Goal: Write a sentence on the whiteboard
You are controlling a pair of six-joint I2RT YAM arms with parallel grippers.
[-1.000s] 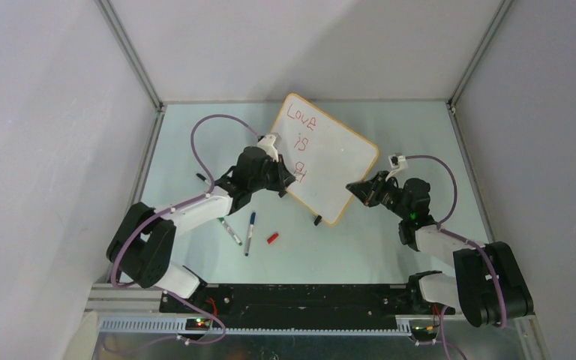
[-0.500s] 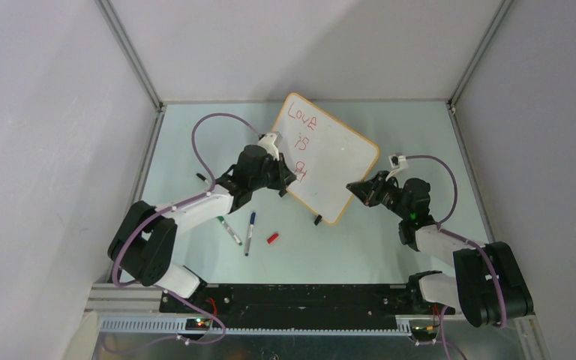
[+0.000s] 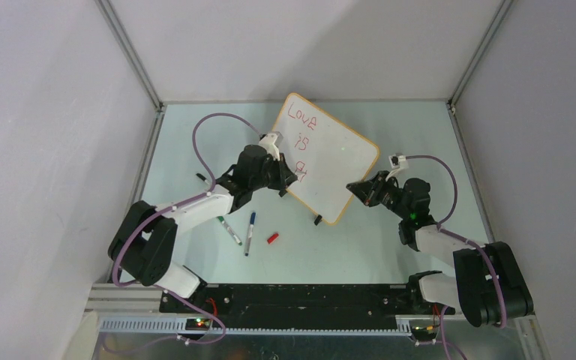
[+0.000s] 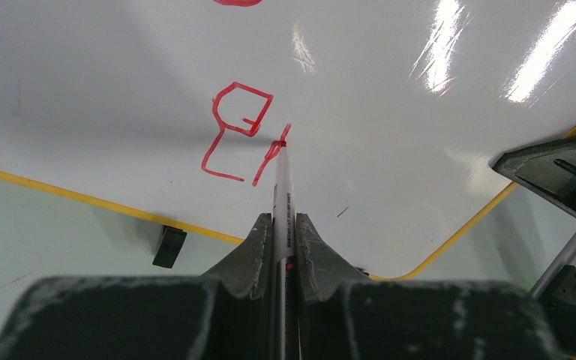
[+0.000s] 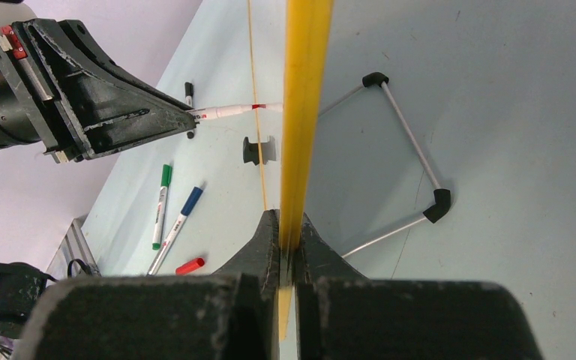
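light, stiff, likely tippy orange-framed white whiteboard: right gripper pinches its edge; left gripper pinches a thin white marker.

Bottom centre, the right claw pinches the whiteboard by its yellow edge, seen end-on. Upper left, the left claw holds a marker pointing at it; two pens lie lower left.

A pale mint-green worktop is boxed in by plain grey-white walls: back wall, left wall, right wall. Aluminium posts mark the rear corners. Soft light casts a faint diagonal shadow across the back wall. A slotted metal rail lines the near edge.
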